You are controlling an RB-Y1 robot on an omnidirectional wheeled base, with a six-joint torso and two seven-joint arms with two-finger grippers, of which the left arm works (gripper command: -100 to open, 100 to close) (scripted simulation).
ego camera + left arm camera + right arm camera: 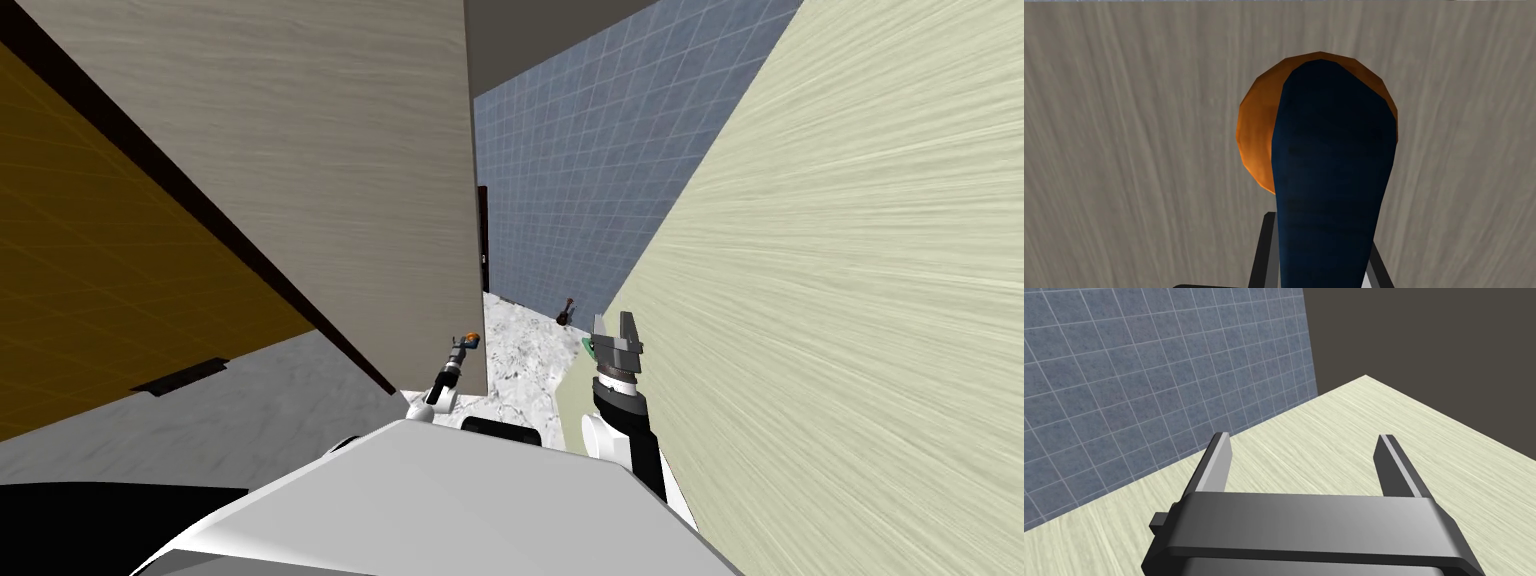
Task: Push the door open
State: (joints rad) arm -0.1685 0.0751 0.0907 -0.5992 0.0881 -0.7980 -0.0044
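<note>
the door point(330, 150), a broad grey-beige wood-grain slab, stands close on my left. its free edge faces a gap that shows a blue tiled wall point(580, 180) and a marbled floor point(525, 350), so it looks partly ajar. a pale green wall point(850, 300) runs down my right side.

the right tool point(1304, 438) is held up beside that wall, fingers spread wide with nothing between them. the left tool point(466, 343) is at the door's free edge, its two fingers tight against either side of a dark blue lever handle point(1329, 175), apparently gripping it. behind the lever sits an orange round plate point(1254, 135), flat on the panel.

i'd judge the door stiff and fairly heavy, swinging as one piece on its hinges. force goes furthest out here near the handle edge. the lever looks smooth and narrow, so the fingers could slip along it. a steady push through the handle or the panel just beside it should serve better than a jerk.
</note>
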